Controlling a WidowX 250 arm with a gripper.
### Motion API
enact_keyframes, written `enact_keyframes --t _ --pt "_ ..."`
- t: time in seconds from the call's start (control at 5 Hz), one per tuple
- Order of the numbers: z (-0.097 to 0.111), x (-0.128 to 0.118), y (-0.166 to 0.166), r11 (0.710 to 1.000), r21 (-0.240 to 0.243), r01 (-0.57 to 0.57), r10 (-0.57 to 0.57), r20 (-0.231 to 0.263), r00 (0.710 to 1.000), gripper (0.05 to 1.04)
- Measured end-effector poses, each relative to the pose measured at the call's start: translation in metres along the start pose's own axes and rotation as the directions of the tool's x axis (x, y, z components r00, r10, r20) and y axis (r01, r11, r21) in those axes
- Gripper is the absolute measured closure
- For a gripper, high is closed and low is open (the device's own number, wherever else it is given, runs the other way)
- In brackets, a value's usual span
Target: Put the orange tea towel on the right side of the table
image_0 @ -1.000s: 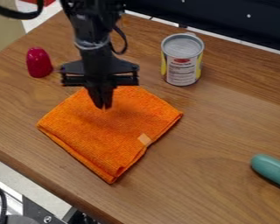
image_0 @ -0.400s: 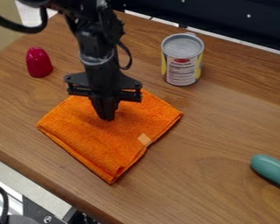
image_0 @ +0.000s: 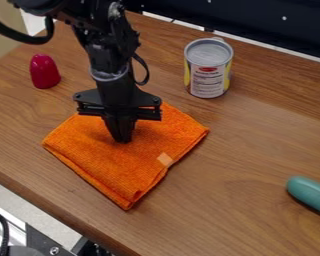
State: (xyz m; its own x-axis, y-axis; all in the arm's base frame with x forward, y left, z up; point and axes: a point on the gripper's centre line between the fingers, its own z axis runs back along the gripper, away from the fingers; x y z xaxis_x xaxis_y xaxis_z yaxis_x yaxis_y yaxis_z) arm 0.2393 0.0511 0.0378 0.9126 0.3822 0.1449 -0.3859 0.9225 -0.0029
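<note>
My black gripper [image_0: 122,140] hangs down over the upper middle of the orange tea towel [image_0: 116,167], its tip at the cloth or just above it; which of the two I cannot tell. The towel lies folded in a rough square on the left half of the wooden table [image_0: 256,145], with a small pale tag near its right edge. Part of the cloth's upper side is hidden behind the gripper.
A metal can [image_0: 208,70] stands behind and right of the towel. The red rounded object [image_0: 44,71] stands at the left. A teal object [image_0: 311,194] lies at the right edge. A black barrier [image_0: 256,22] runs along the back.
The gripper has come lower and nearer the front over the towel, with a slight shift right. Towel, can and the other objects have stayed where they were.
</note>
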Motion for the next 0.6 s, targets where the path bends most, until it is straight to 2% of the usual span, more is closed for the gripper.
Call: enact_keyframes --t 0.6 --pt "-0.003 -0.003 -0.026 1.0 -0.019 -0.016 0.016 0.007 1.0 1.031"
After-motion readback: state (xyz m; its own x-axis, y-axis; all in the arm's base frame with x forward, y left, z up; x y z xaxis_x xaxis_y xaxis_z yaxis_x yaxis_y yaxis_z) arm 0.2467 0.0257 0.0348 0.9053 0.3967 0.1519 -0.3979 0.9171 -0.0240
